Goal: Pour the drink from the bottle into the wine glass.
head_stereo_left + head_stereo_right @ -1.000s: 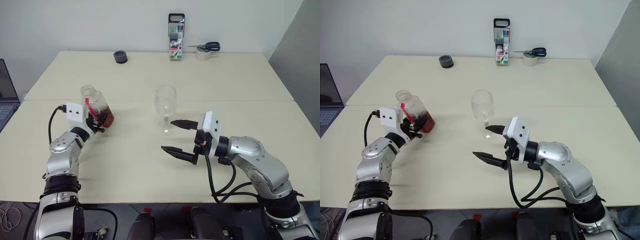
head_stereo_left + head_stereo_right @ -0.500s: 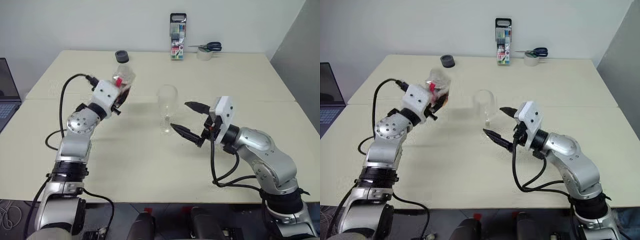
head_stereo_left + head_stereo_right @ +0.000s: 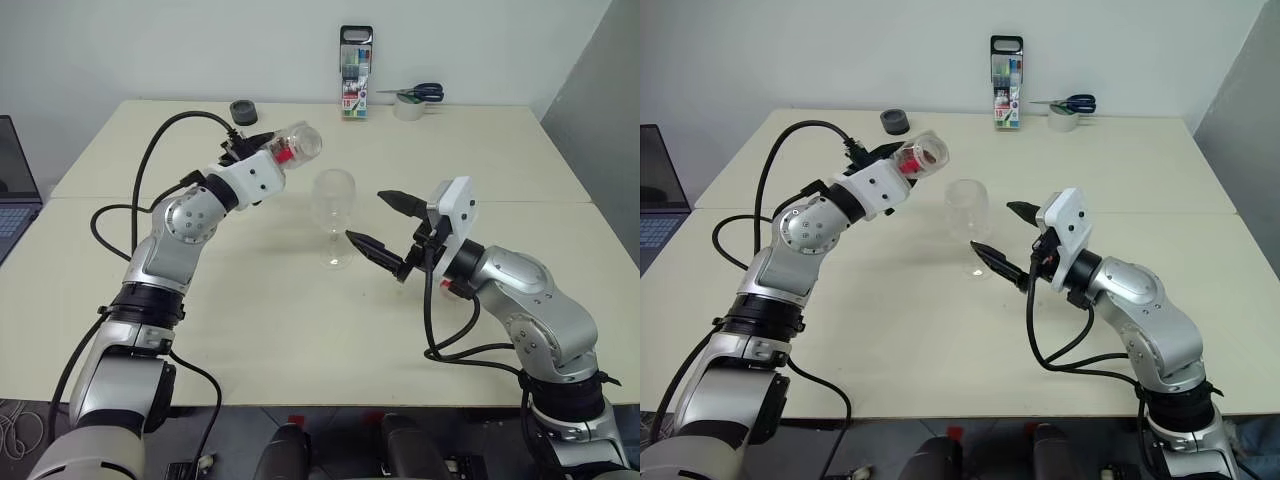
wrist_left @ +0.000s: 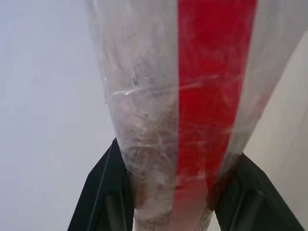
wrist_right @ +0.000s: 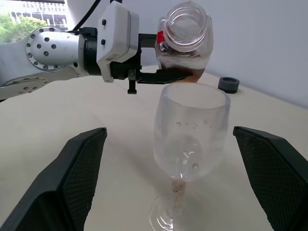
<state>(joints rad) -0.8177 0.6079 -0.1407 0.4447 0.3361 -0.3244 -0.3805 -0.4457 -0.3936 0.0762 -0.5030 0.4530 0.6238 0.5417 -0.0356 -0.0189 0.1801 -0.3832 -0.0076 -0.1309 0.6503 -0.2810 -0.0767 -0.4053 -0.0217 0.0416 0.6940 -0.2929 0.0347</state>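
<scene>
- Tilting toward the pour, the bottle (image 3: 290,146) is clamped in the left gripper (image 3: 262,150), its open mouth aimed at the glass (image 3: 333,205) and raised just beside the rim.
- The drink (image 5: 179,74) pools low in the tipped bottle; none reaches the glass, which looks empty.
- The right gripper (image 3: 384,220) holds nothing, fingers spread wide just short of the glass, not touching.
- The thin plastic bottle looks light and would likely buckle if squeezed; the grip sits at its lower body.
- The glass appears fragile and top-heavy on its thin stem; the stem seems the safest hold.
- A pale, smooth table (image 3: 250,330) carries it, with a tape roll (image 3: 241,113), pen case (image 3: 353,73) and scissors (image 3: 415,93) along the far edge by a white wall.
</scene>
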